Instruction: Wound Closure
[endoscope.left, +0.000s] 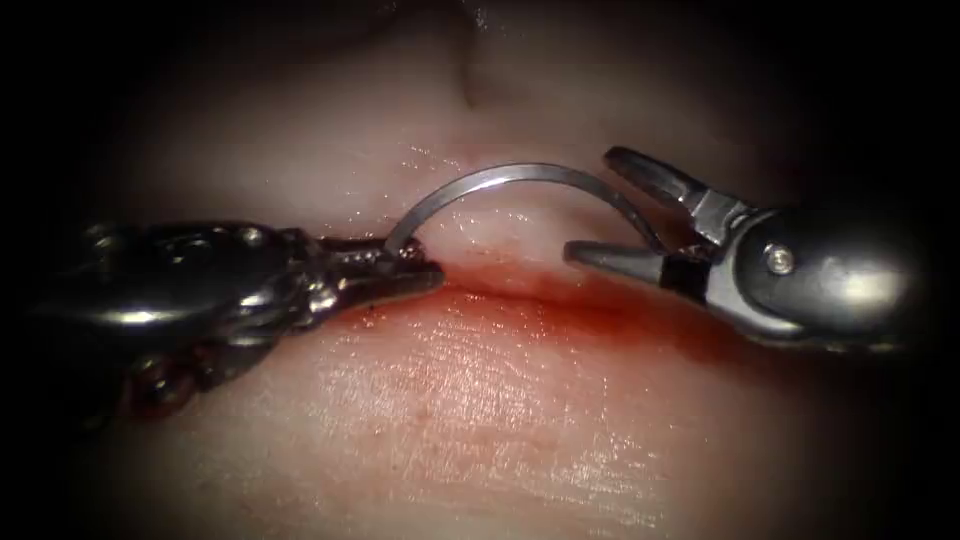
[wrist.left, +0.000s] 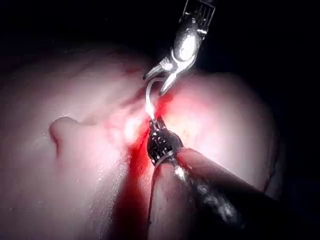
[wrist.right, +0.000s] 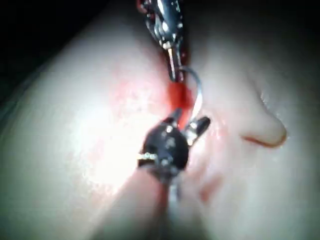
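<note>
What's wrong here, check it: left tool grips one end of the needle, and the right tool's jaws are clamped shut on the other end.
One thing is wrong. The endoscope view shows the right tool with jaws open around the needle, not clamped on it. The rest stands: the left tool is shut on the needle's end, and the needle arches free above the tissue.
</note>
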